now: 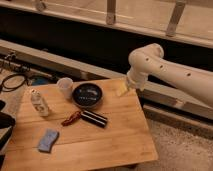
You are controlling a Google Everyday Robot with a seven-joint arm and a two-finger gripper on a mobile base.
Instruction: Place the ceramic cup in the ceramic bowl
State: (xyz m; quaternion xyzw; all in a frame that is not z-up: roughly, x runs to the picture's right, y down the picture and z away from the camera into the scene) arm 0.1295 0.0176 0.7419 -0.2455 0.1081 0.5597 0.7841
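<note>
The ceramic cup (64, 87), small, white and handleless, stands upright on the wooden table (115, 140) near its far edge. The ceramic bowl (87, 95), round, black and glossy inside, sits just right of the cup, close beside it. My gripper (122, 90) hangs from the white arm (165, 70) over the table's far right part, to the right of the bowl and apart from it. Nothing shows in the gripper.
A whitish capped bottle (39, 103) stands at the table's left. A red-brown packet (72, 118) and a flat black bar (94, 118) lie in front of the bowl. A blue sponge (48, 140) lies front left. Cables (15, 80) lie on the floor at left.
</note>
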